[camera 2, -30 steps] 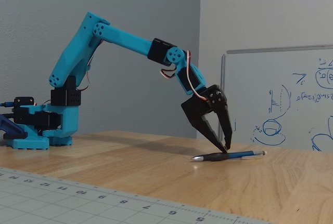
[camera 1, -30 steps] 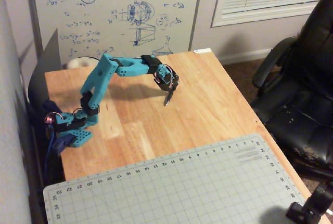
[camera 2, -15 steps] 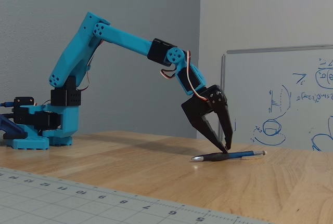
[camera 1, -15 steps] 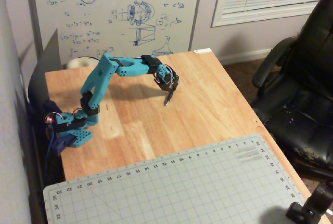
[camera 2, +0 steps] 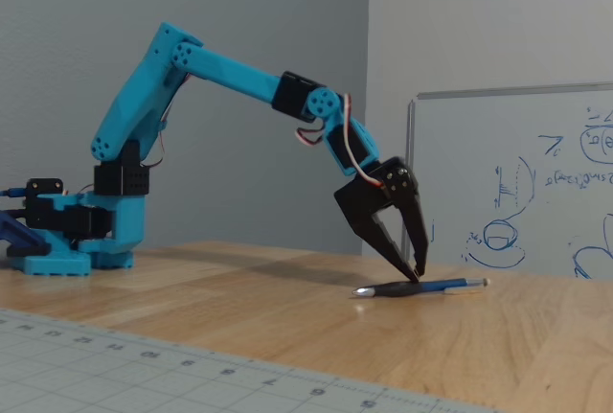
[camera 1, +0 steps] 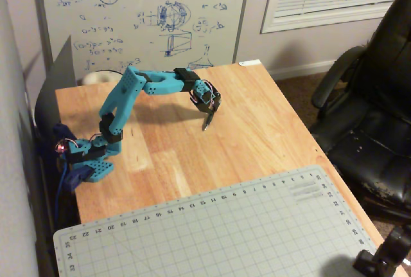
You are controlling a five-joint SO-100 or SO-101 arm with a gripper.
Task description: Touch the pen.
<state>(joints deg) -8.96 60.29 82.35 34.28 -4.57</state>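
Note:
The pen (camera 2: 442, 286) lies flat on the wooden table (camera 2: 239, 298), with its blue body, silvery end and dark tip showing. In a fixed view it is only a short dark sliver (camera 1: 206, 123) under the arm. My gripper (camera 2: 419, 274) hangs from the blue arm and points down. Its two black fingers meet at the tips in a narrow V, and the tips rest on the pen's middle. The gripper holds nothing. It also shows from above (camera 1: 209, 114), over the middle of the table.
A grey cutting mat (camera 1: 225, 232) covers the table's near part. The arm's base (camera 1: 90, 161) is clamped at the left edge. A whiteboard (camera 1: 141, 13) stands behind the table, and a black office chair (camera 1: 372, 110) stands to the right.

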